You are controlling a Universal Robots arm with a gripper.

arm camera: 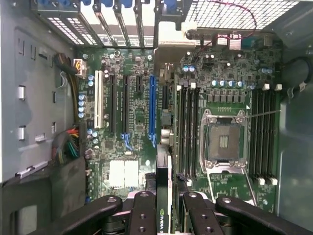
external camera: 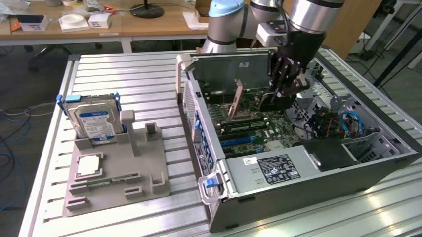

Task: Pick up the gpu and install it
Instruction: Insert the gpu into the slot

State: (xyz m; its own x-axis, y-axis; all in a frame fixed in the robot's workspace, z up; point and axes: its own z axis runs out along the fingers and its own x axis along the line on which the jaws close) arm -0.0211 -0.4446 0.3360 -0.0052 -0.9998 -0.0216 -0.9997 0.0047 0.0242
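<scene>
wrist view looks straight down into the open computer case (arm camera: 29, 98), where the hand (arm camera: 165, 198) is clenched on the gpu (arm camera: 163, 178), seen edge-on as a narrow dark slab with a green-lettered label between the dark fingers (arm camera: 143, 208). the card hangs above the motherboard (arm camera: 134, 127), not yet seated as far as i can judge. its edge runs roughly parallel to the long blue slot (arm camera: 152, 110) and lies just beside that slot's line, on the side of the memory slots (arm camera: 188, 127). the cpu socket (arm camera: 222, 139) stands well apart. in the exterior view the hand (external camera: 282, 91) reaches down into the case (external camera: 316, 182) with the gpu (external camera: 269, 102) held low inside it. on the tabletop (external camera: 132, 69), at the exterior view's left, the hard drive (external camera: 96, 123) stands upright in the grey holder (external camera: 112, 182). to do this step well, i would say the card's connector edge has to be brought squarely over the blue slot and kept level along its whole length, with no twist in the grip. a tilted card would likely catch one end first and jam. the descent should be straight and slow, with the pressure spread evenly, and the loose cables (external camera: 346, 123) near the drive bay want watching so nothing snags the arm.
</scene>
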